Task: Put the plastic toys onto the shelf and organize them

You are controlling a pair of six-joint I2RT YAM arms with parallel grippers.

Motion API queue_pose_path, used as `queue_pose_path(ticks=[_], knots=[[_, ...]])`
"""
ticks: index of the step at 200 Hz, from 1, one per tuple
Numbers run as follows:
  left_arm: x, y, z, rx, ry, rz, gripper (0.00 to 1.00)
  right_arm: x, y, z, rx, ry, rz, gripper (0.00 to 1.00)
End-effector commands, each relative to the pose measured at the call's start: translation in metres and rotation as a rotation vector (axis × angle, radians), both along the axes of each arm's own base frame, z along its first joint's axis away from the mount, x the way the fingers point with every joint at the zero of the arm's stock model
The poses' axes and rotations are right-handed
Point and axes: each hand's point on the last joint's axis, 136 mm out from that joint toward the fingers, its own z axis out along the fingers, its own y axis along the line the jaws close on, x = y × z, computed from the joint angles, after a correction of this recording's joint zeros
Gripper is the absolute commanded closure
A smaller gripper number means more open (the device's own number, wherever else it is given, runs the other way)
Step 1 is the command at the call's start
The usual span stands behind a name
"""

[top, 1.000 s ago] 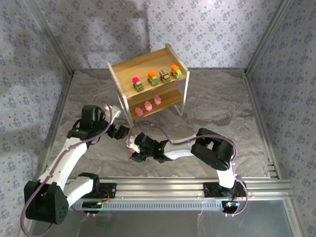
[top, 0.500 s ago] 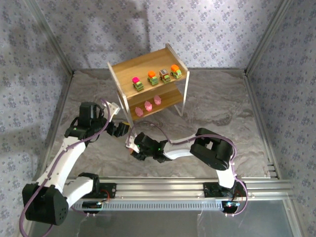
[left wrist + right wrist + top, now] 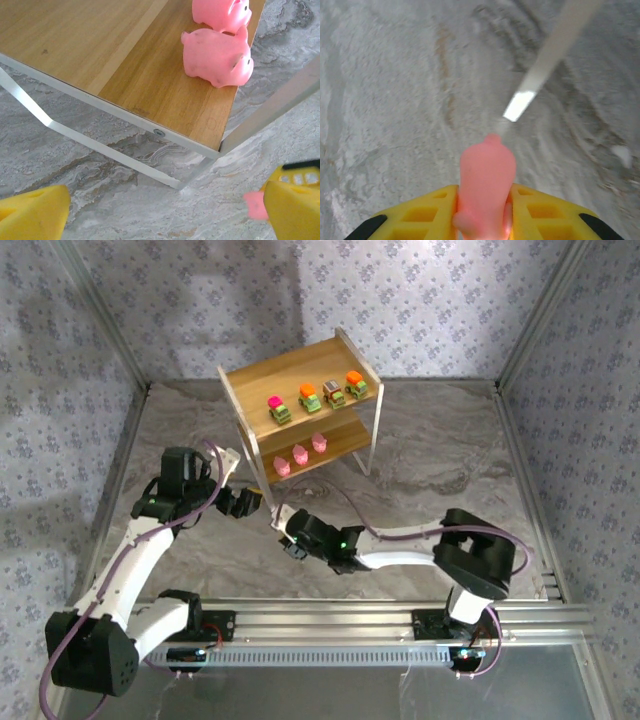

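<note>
While your right arm stretches across the near part of the table [image 3: 430,465], your right gripper [image 3: 485,212] is clamped on one pink figure [image 3: 487,172]. The yellow pads [image 3: 432,212] press its sides and its rounded end pokes out ahead, above the table. A second ago those jaws had not yet closed and the gripper sat closer to the near edge. It has since moved up toward the shelf's front left leg, and the elbow has swung out to the right. Just to its left, your left gripper [image 3: 246,505] hangs spread wide with nothing between its fingers, close to the same corner of the shelf [image 3: 250,388]. Three pink figures [image 3: 299,453] sit on the lower tier. Farther back, four cars [image 3: 310,397] stand in a row along the top tier.
</note>
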Motion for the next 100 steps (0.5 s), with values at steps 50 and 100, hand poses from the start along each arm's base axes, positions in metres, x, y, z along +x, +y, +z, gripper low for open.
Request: queue_pose_path(ticks=[50,100], knots=[[-0.008,-0.001,-0.003,0.004,0.002,-0.017,0.01,0.056,-0.082,0.067,0.037,-0.018,-0.366,0.70],[-0.010,-0.004,-0.003,0.002,0.009,-0.029,0.01,0.099,-0.126,0.099,0.083,-0.054,-0.552,0.69]])
